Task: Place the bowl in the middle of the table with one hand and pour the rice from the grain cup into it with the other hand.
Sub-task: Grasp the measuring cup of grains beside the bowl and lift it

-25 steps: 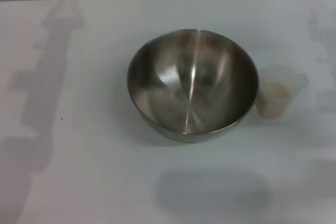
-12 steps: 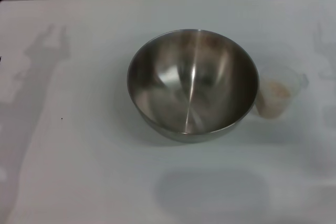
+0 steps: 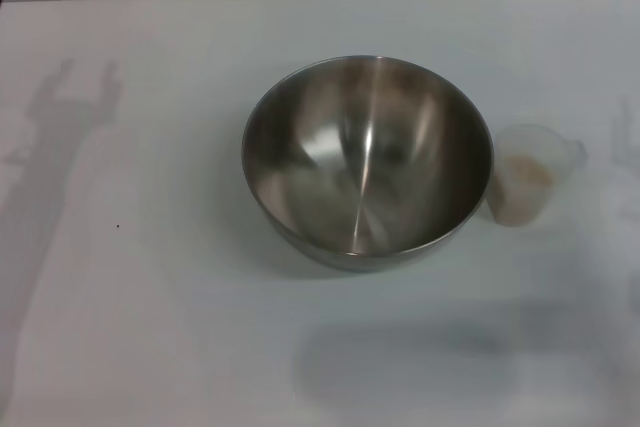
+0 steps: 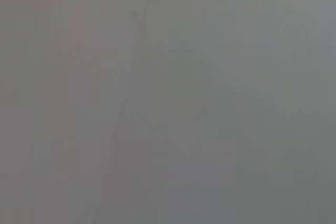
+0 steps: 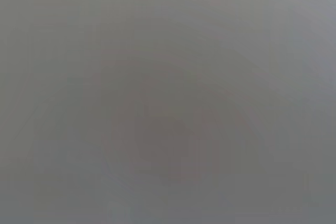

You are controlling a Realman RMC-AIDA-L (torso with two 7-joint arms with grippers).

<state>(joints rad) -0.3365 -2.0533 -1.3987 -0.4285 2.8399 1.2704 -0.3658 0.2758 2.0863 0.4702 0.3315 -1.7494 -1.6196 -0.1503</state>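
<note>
The grain cup (image 3: 528,175) stands upright touching the bowl (image 3: 366,160); no pincer shows.

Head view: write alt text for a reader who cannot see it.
A large shiny steel bowl sits upright and empty near the middle of a white table. A small clear cup holding a little rice stands close against the bowl's right side. Neither end effector is in view; only faint shadows fall on the table at both sides.

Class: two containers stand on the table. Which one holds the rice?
The grain cup, small and clear, beside the bowl; the wide steel bowl is empty.
</note>
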